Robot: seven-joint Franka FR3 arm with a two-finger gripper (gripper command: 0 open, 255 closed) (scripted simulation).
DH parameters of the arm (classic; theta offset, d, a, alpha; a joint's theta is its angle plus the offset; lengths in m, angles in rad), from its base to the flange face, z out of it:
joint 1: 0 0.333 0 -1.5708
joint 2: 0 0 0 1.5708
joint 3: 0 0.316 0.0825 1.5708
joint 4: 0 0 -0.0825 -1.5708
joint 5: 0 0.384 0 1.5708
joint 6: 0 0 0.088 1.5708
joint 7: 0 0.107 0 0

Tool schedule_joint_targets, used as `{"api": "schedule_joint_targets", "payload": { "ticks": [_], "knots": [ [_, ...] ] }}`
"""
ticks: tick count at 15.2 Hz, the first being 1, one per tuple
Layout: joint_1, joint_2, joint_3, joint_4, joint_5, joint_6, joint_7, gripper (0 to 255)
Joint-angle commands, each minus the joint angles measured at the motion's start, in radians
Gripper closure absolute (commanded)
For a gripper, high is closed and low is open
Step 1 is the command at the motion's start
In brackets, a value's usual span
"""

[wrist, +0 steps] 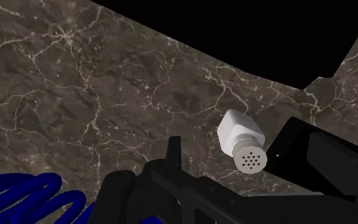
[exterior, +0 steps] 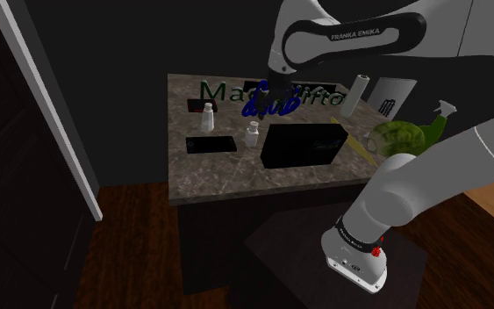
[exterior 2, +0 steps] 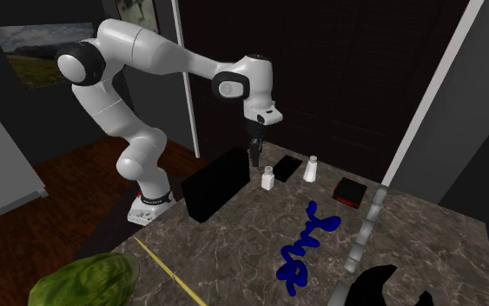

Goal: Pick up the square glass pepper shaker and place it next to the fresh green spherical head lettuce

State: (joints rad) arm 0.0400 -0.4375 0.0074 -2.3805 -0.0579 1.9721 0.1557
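Shoulder behind stand (exterior: 280, 241); second opposite, across table (exterior: 227, 171); wrist close.

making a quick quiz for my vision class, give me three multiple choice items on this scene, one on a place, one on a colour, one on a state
1. Where is the square shaker?
A) on top of the black box
B) on the tabletop beside the black box
C) inside the black box

2. What colour is the squiggle on the tabletop?
A) red
B) blue
C) yellow

3. What state is the square shaker in?
A) standing upright, apart from the gripper
B) lying on its side
C) lifted off the tabletop

Answers:
1 B: the shoulder view shows it on the marbled top just beside the box.
2 B: it reads deep blue in every view.
3 A: it stands on its base, with the gripper hovering above and to one side of it.
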Motion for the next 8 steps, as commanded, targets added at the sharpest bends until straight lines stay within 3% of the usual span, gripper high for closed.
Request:
{"api": "schedule_joint_targets", "payload": {
  "ticks": [1, 8],
  "knots": [
    [0.008, 0.068, 0.015, 0.021, 0.003, 0.059, 0.021, 0],
    [0.01, 0.155, 0.022, -0.005, -0.002, 0.18, 0.035, 0]
  ]
}}
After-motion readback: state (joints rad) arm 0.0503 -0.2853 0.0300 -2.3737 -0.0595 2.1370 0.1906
